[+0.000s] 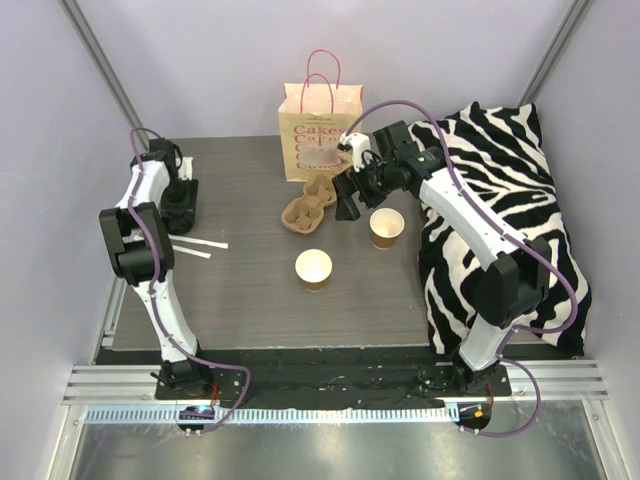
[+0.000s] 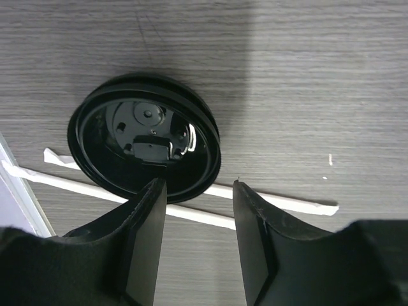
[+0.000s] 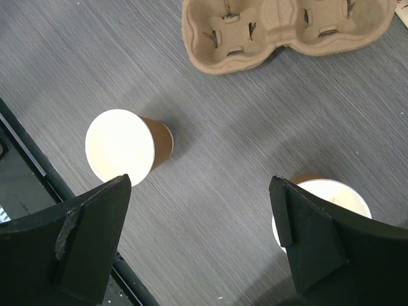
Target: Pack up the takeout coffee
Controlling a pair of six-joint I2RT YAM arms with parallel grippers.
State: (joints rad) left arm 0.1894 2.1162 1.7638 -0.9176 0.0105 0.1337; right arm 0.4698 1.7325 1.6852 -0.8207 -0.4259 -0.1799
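Two open paper cups stand on the grey table, one (image 1: 313, 267) near the middle and one (image 1: 386, 226) to its right. In the right wrist view they sit at left (image 3: 121, 153) and right (image 3: 325, 197). A cardboard cup carrier (image 1: 308, 203) lies empty behind them and shows in the right wrist view (image 3: 287, 29). My right gripper (image 1: 347, 205) is open and empty, hovering between carrier and right cup (image 3: 201, 182). My left gripper (image 1: 182, 215) is open and empty just above a stack of black lids (image 2: 143, 143) by the wrapped straws (image 2: 274, 203).
A paper gift bag (image 1: 320, 135) with pink handles stands at the back behind the carrier. A zebra-striped cloth (image 1: 500, 200) covers the table's right side under the right arm. The straws (image 1: 195, 247) lie near the left edge.
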